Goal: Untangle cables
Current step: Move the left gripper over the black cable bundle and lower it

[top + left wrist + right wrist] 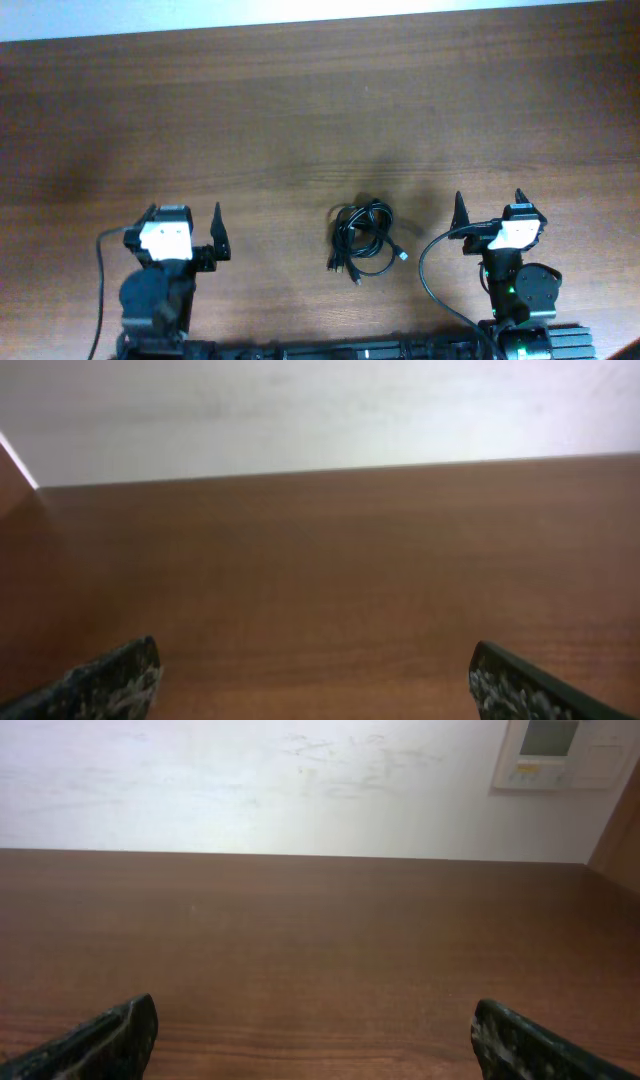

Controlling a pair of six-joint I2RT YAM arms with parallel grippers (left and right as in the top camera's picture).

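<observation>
The cables point(362, 237) lie in one small black knotted bundle on the wooden table point(300, 110), near the front edge, midway between the two arms. Small plugs stick out at its lower side. My left gripper point(183, 218) sits well to the left of the bundle, open, with nothing between its fingers. My right gripper point(490, 204) sits to the right of the bundle, also open and empty. In both wrist views only bare table shows between the fingertips point(120, 680) point(515, 1040); the cables are out of view there.
A black wire point(432, 275) loops through the air from the right gripper, close to the bundle's right side. Another black wire point(100, 280) hangs by the left arm. A white wall with a wall panel point(565, 752) stands beyond the table's far edge.
</observation>
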